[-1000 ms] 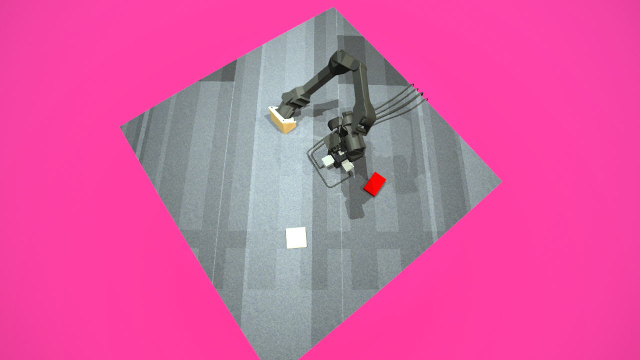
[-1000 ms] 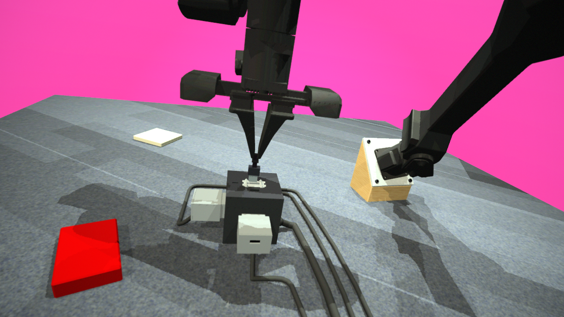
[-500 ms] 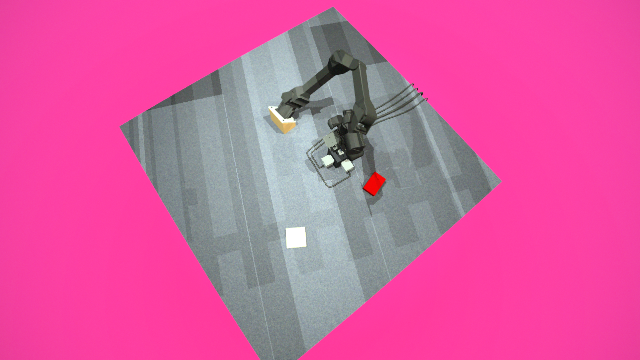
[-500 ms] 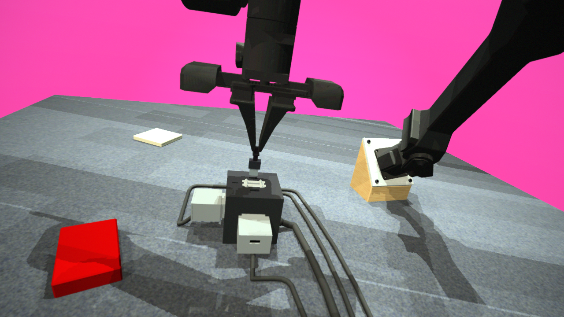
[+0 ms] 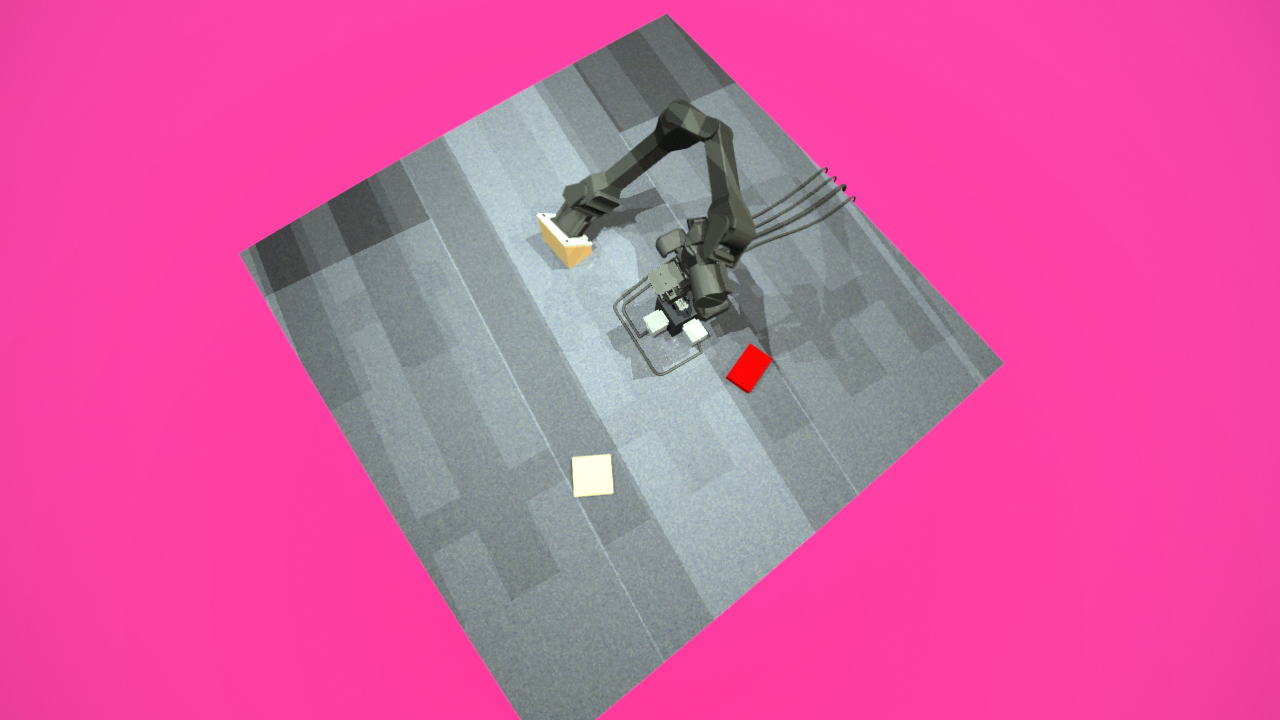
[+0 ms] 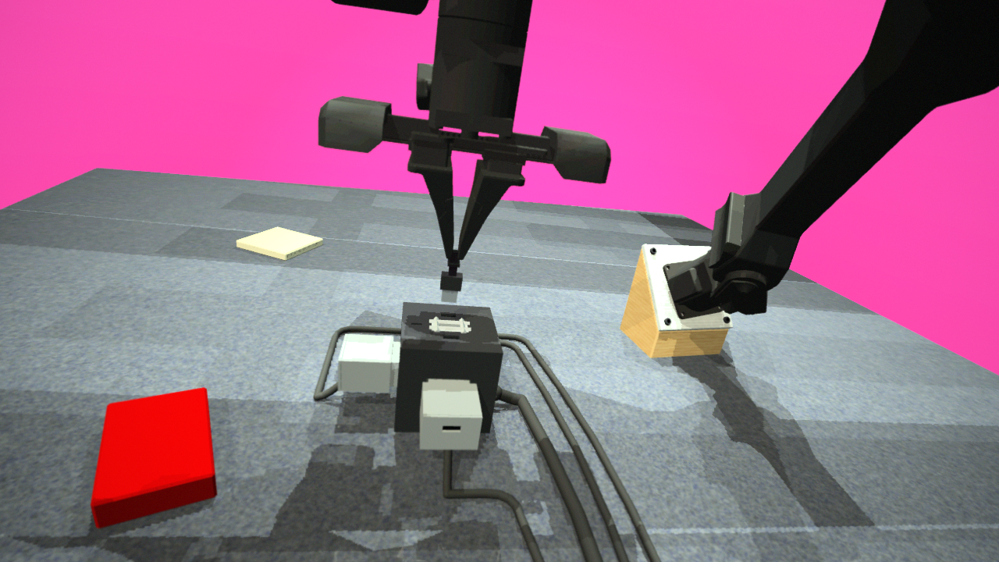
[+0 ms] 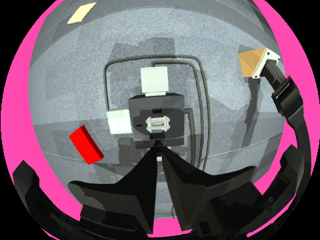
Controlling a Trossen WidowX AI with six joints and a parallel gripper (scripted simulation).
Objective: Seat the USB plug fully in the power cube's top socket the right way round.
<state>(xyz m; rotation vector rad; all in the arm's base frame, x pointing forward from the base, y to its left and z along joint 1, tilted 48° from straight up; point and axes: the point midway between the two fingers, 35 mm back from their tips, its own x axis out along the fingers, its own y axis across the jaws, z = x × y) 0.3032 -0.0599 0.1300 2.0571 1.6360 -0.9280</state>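
The plug was held in the pincer, clamped between narrow-set tips. In the top view, the arm reached over the power cube; the plug could not be made out.

In the exterior view, the plug hung upright, metal end down, above the cube and apart from its top socket.

In the wrist view, the socket lay open on the cube, ahead of the tips. Extraction was judged complete, reversal pending. The next move called for a half turn about the plug's upright axis, then realignment before any downward push.
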